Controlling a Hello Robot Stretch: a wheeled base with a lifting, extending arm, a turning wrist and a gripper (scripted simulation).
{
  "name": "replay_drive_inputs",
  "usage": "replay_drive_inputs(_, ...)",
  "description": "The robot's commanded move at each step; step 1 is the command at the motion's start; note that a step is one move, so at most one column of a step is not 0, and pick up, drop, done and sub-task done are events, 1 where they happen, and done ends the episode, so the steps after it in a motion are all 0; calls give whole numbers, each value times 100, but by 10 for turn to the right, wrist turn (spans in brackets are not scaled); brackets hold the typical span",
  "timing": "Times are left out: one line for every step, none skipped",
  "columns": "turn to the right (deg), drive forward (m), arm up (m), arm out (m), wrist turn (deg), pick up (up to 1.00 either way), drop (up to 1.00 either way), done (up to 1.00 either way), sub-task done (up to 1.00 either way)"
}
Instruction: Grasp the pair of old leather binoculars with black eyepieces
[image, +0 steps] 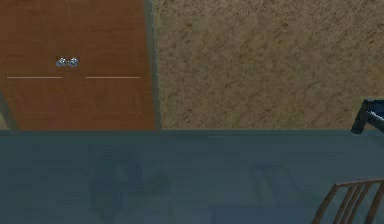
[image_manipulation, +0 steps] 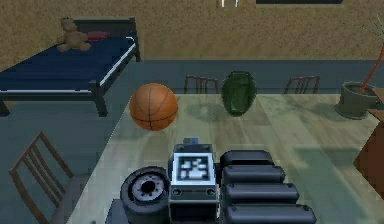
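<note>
In the arm side view the arm (image_manipulation: 255, 188) rises from the bottom edge as a dark ribbed bar over a pale wooden table (image_manipulation: 290, 135). A white square with black marks (image_manipulation: 195, 168) stands at its end. Left of it sits the gripper's dark round body (image_manipulation: 145, 192), low over the table's near left part. I cannot make out the gripper's far end, so I cannot tell whether it holds anything. Farther out on the table stand an orange ball (image_manipulation: 154, 106) and a dark green ribbed vase (image_manipulation: 238, 93).
A potted plant (image_manipulation: 358, 97) stands at the table's right. Chairs (image_manipulation: 40, 170) ring the table. A dark blue bed (image_manipulation: 70, 68) with a teddy bear (image_manipulation: 69, 34) lies beyond. The forward view has a brown wooden panel (image: 80, 90), a tan wall (image: 260, 60) and a chair back (image: 350, 200).
</note>
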Motion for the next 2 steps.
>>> replay_drive_inputs(0,0,0,0,450,0,0,0,0)
replay_drive_inputs(0,0,0,0,450,0,0,0,0)
